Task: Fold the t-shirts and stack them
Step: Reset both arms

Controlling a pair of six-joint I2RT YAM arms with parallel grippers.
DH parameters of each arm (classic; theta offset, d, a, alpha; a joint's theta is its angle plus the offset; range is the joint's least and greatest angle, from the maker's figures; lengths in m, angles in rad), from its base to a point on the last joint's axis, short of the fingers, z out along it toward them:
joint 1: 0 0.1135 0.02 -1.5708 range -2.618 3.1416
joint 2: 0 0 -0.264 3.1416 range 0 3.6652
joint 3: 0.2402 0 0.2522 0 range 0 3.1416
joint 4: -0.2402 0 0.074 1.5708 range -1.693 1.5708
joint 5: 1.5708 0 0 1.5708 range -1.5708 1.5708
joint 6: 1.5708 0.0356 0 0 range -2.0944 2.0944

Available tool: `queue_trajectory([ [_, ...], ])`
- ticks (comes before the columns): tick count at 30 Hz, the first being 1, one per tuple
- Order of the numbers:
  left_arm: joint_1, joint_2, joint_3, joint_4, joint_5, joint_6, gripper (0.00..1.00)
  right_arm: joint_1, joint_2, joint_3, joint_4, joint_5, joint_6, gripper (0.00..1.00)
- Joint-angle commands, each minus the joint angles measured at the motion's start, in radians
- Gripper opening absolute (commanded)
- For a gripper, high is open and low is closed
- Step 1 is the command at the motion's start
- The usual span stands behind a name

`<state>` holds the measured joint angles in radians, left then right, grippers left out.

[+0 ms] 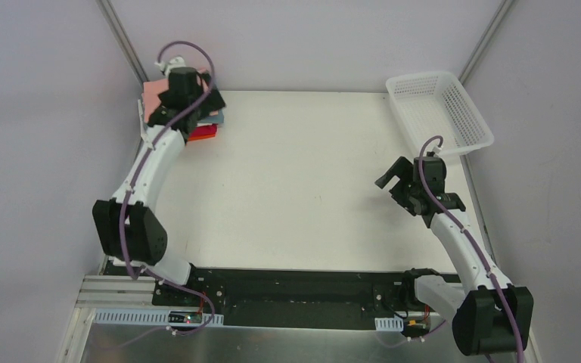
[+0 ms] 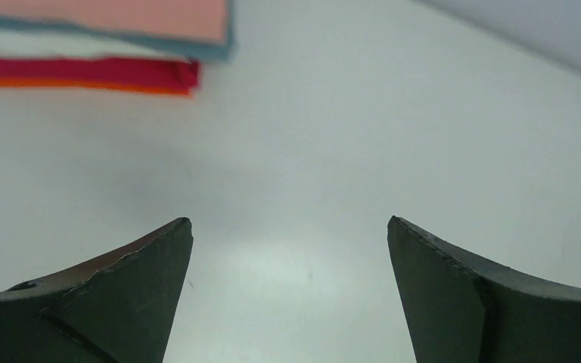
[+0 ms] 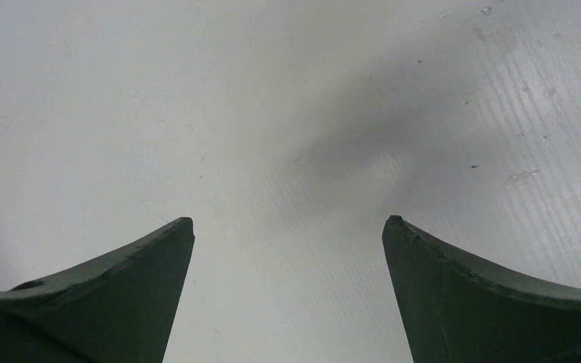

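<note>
T-shirts (image 1: 204, 130) stacked at far left corner of table (image 1: 302, 189)

Folded pile, five layers seen edge-on from left wrist: salmon-pink on top, then grey-blue, white, red, orange lowest. Partly hidden under left arm in top view. Left gripper (image 2: 289, 223) just beside pile, over bare table, jaws released, nothing between. Right gripper (image 3: 287, 219) well apart on right side, jaws spread wide, empty, over bare table. Basket (image 1: 426, 78) at far right corner.
</note>
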<state>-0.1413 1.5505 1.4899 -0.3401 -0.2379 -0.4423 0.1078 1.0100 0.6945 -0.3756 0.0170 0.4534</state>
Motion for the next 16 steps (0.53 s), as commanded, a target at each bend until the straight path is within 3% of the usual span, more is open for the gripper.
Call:
queue_trajectory([
  [1,-0.213,-0.117,-0.27,-0.029,-0.046,-0.099,0.99,-0.004,-0.069,-0.015,-0.001,-0.026,0.036,1.0],
  [6,-0.37,-0.245,-0.501,-0.006,-0.045,-0.174,0.99,-0.005,-0.115,-0.063,0.017,0.037,0.077,1.0],
  [16,-0.392,-0.476,-0.664,-0.002,-0.132,-0.217,0.99,-0.005,-0.206,-0.117,0.05,0.082,0.095,1.0],
])
